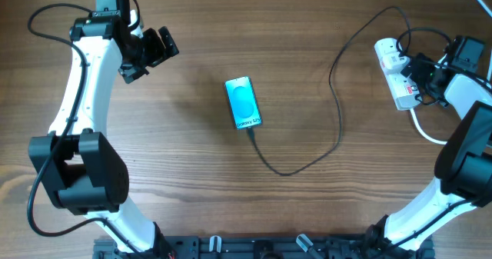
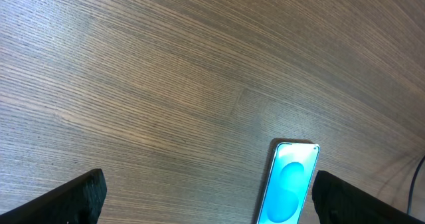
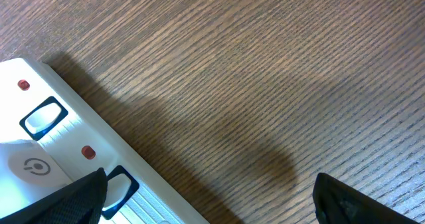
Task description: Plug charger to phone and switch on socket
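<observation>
Overhead: the small flat smartphone with the teal-blue screen (image 1: 242, 103) is lying mid-table. The long thin black charger cable (image 1: 338, 113) is running from the phone's near end and looping off to the phone's right. It is ending at a white adapter (image 1: 390, 53) seated on the white elongated power strip (image 1: 400, 90), well apart from the phone. The tip seems plugged in, though it is too small to confirm. The left gripper (image 1: 154, 57) is hanging well to the phone's left, spread and empty. The right gripper (image 1: 419, 81) is hovering at the strip, also spread.

Left wrist: the phone's far end (image 2: 289, 184) is showing between wide-apart fingers (image 2: 73, 201).

Right wrist: the strip's black-rimmed rocker switches (image 3: 43, 115) and red marks (image 3: 23, 84) are lying just under empty, spread fingers (image 3: 358, 201). The phone is not showing here.

Switching on looks like the step in hand. The next move calls for pressing one fingertip onto the strip's rocker.
</observation>
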